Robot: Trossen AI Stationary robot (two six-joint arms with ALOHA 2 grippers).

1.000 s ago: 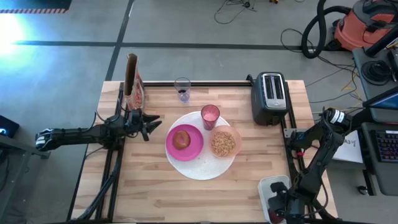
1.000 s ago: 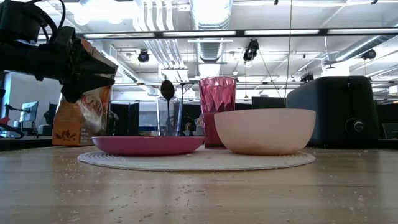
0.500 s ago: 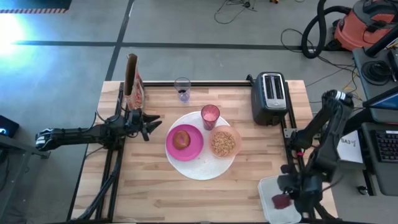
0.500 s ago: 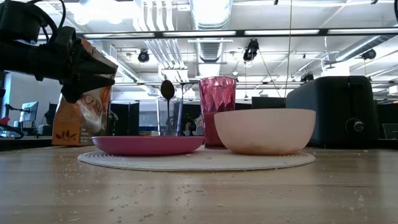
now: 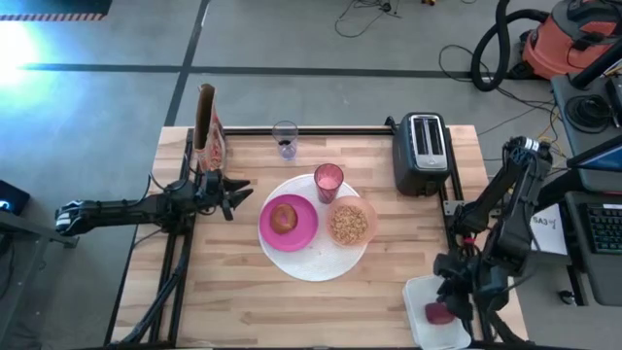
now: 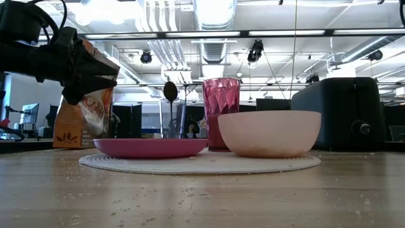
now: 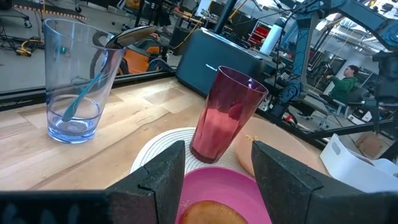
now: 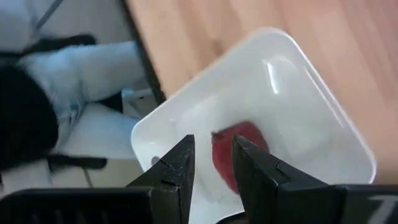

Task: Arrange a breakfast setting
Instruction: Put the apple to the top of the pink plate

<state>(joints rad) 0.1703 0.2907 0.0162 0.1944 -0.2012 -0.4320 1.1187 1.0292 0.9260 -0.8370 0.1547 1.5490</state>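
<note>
1. Over the table's near right corner, the right gripper (image 8: 211, 165) hangs above a white rectangular tray (image 5: 424, 294); its fingers stand slightly apart, holding nothing, with the small dark-red fruit (image 8: 239, 149) lying in the tray just beyond the tips.
2. Left gripper (image 7: 217, 165): fingers apart and empty, level above the table's left side, aimed at the setting.
3. Big white round disc (image 5: 316, 264), centre of the table, carries three vessels: the magenta plate (image 5: 301, 233) with the round toasted bread (image 5: 284, 217) on it; the translucent pink bowl (image 5: 351, 224) holding cereal; the pink tumbler (image 5: 328, 182), upright.
4. Clear glass (image 7: 78, 81) behind the disc: the blue-handled spoon (image 7: 93, 84) stands in it, bowl end up, handle leaning.
5. Cereal box (image 5: 207, 131) and toaster (image 5: 422, 153) stand along the far edge.
</note>
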